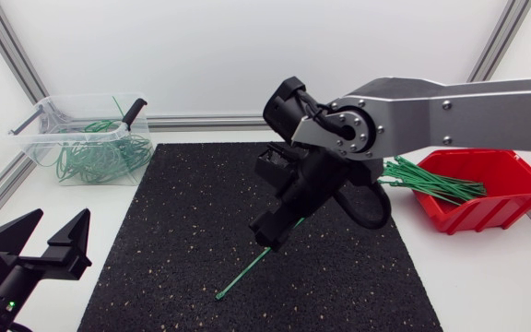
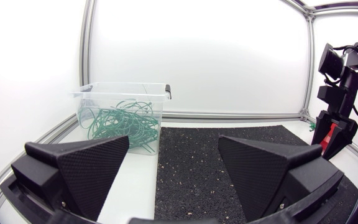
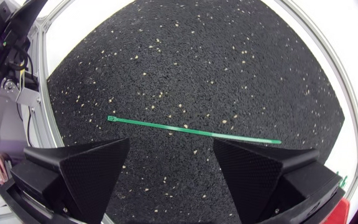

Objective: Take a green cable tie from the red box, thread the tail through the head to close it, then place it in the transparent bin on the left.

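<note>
Right arm (image 1: pixel 450 115) out over the middle of the black mat (image 1: pixel 155 221), jaws pointing down, spread wide, gripping nothing. One green cable tie (image 1: pixel 252 267) loose and flat on the mat, straight, not yet looped.

From above: running on a slant from just under the right jaws' tips toward the front edge of the mat, far end pointing roughly at the left arm (image 1: pixel 7 277). From the right wrist: same tie (image 3: pixel 191 129) stretched crosswise just ahead of the open jaws, long axis spanning the gap rather than running into it, touching neither tip. Small squarish end, probably the head, on the side nearer the left arm; thin tail on the other side. Hard to be sure of that.

Over at the near left corner of the bench (image 1: pixel 487 286), left jaws also parted and empty, well apart from the tie, with only mat and the transparent bin (image 2: pixel 120 115) ahead. Right arm clearly the nearer one.

Bin at the back left of the bench, holding a tangle of closed green loops (image 1: pixel 100 159). Red box (image 1: pixel 487 217) at the right, more straight ties (image 1: pixel 431 180) spilling over its rim.

Judgement: pick from the box done, threading not begun. Next move likely a short drop forward and down onto the tie, jaws closing across its thin width near one end, other end left free for the left arm. Risk: thin flat strip on a grippy mat, easy to skid sideways or miss altogether.
</note>
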